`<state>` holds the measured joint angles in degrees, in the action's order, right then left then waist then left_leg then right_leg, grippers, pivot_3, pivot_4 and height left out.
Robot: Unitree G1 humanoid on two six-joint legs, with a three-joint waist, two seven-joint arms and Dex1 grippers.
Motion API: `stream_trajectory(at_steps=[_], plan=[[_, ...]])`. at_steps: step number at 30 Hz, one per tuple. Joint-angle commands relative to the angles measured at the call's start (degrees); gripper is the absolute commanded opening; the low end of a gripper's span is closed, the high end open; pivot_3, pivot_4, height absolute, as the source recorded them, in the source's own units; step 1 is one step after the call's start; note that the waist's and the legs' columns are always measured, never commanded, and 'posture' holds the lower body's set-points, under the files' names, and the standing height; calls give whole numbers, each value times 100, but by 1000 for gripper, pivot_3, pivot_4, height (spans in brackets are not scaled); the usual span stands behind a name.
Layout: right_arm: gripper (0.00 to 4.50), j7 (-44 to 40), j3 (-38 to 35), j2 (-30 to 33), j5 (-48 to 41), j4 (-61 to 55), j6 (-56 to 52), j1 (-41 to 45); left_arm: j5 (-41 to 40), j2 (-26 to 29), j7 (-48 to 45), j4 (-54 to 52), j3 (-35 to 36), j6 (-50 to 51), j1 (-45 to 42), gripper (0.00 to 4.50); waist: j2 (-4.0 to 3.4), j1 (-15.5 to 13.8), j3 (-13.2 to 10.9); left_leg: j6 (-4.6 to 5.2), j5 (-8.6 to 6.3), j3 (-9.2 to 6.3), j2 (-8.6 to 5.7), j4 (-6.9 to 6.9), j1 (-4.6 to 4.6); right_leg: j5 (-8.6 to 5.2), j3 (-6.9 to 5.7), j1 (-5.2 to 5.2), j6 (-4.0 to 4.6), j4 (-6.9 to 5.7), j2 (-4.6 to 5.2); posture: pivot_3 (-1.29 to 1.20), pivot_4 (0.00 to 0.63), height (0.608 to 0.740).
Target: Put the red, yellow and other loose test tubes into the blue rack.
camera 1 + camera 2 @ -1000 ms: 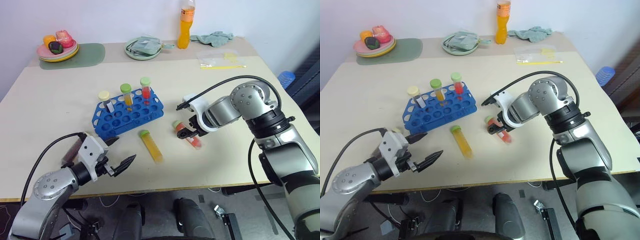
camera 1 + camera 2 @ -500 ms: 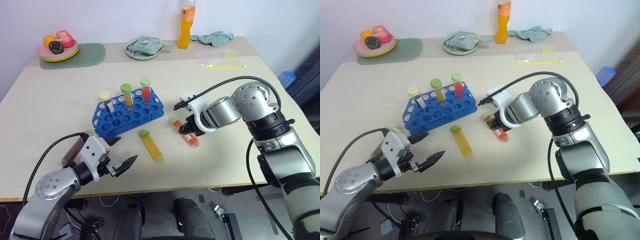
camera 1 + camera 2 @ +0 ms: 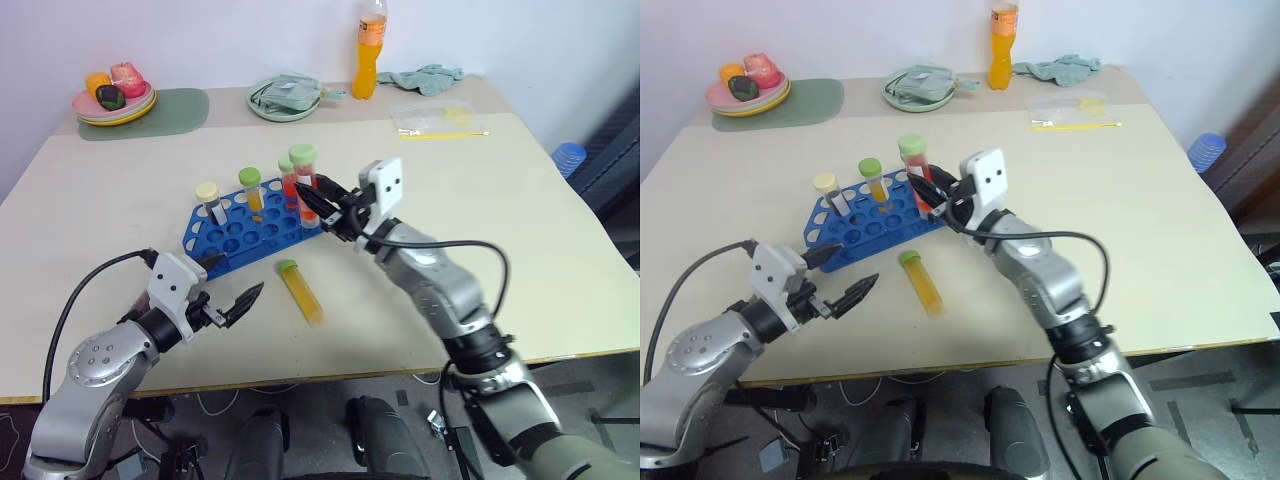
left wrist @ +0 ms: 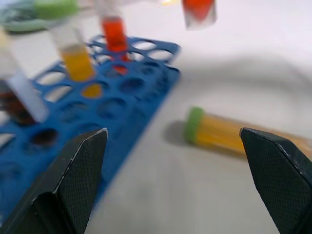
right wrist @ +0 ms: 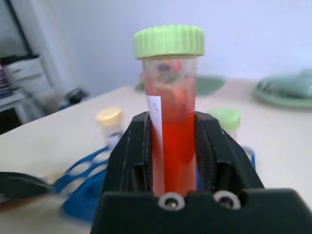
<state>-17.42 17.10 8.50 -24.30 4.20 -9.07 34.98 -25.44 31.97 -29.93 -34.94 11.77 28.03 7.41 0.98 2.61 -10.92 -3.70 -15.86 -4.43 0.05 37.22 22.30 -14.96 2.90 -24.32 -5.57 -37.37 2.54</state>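
Right gripper (image 3: 318, 208) clamped on a red test tube (image 3: 303, 178) with a green cap, near frame centre of the left eye view, holding it upright above the right end of the blue rack (image 3: 255, 230). From the right wrist view, tube (image 5: 170, 122) pinched between both black fingers (image 5: 130, 161), cap standing clear above them.

Left gripper (image 3: 228, 285) spread wide, lower left of the frame, fingers apart and empty, just below the rack's near edge and not touching it. Seen from the left wrist, both fingers (image 4: 78, 165) flanking the rack (image 4: 97, 97) and the loose tube.

Yellow test tube (image 3: 300, 290) lying flat on the table (image 3: 500, 200), green cap toward the rack, just below the rack's lower right corner, right of the left gripper.

Standing in the rack's back row: a tube with a pale yellow cap (image 3: 208, 198) at left, a yellow-filled green-capped tube (image 3: 250, 188) beside it, and another red tube (image 3: 288, 182) partly hidden behind the held one.

Upper part of the frame: orange drink bottle (image 3: 371, 50), green plate with a cloth (image 3: 286, 97), plate of toy fruit (image 3: 115, 95) at upper left.
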Motion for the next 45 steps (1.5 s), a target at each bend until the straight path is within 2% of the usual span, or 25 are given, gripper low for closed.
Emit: stream_trajectory(at_steps=[1, 10, 27, 35, 36, 37, 40, 45], plan=[[929, -52, -268, -440, 435, 700, 811, 308, -200, 11, 152, -367, 148, 239, -67, 4500, 0, -6, 0, -1, 0, 0, 0, 0, 1, 0, 0, 0, 0, 1, 1, 0, 150, 740], [929, -163, -694, -897, 1034, 1858, 1667, 474, -553, -26, 403, -970, 36, 754, -92, 4500, 0, -5, 0, -3, 1, -5, -3, -1, 2, 0, 0, -1, 0, 0, 3, 0, 150, 740], [929, -359, -1072, -1281, 1476, 2992, 2218, 726, -381, -84, 329, -756, -215, 436, 20, 4500, -2, 5, -1, -4, 2, -4, -3, -2, -1, 0, 0, -1, 1, -5, 0, 0, 150, 740], [929, -560, -1204, -1369, 1386, 2991, 2209, 642, -277, -93, 136, -582, -189, 149, 173, 4500, -2, 6, -1, -5, 3, -4, -3, -2, -2, 0, 0, -1, 1, -7, 0, 0, 150, 740], [1802, -603, -1222, -1367, 1357, 2923, 2157, 619, -271, -94, 121, -566, -184, 125, 184, 4500, -2, 6, -1, -5, 3, -4, -3, -2, -2, 0, 0, -1, 1, -7, 0, 0, 150, 740], [2089, -612, -1231, -1362, 1359, 2855, 2109, 607, -265, -96, 108, -551, -182, 100, 195, 4500, -3, 6, -2, -5, 3, -4, -3, -2, -2, 0, 0, -1, 1, -7, 0, 0, 150, 740], [3629, -407, -1194, -1184, 1553, 2272, 1654, 578, -239, -117, 106, -512, -169, 45, 213, 4500, -5, 1, -3, -5, 3, -4, -3, -2, -2, 0, 0, -1, 1, -8, 0, 0, 150, 740], [3629, -623, -1091, -474, 1515, 342, 142, 129, -219, -115, 124, -424, -21, -27, 256, 4500, -5, -38, -3, -5, 3, -8, -7, -1, 1, 0, -1, -1, 1, -6, 6, 0, 150, 740]])
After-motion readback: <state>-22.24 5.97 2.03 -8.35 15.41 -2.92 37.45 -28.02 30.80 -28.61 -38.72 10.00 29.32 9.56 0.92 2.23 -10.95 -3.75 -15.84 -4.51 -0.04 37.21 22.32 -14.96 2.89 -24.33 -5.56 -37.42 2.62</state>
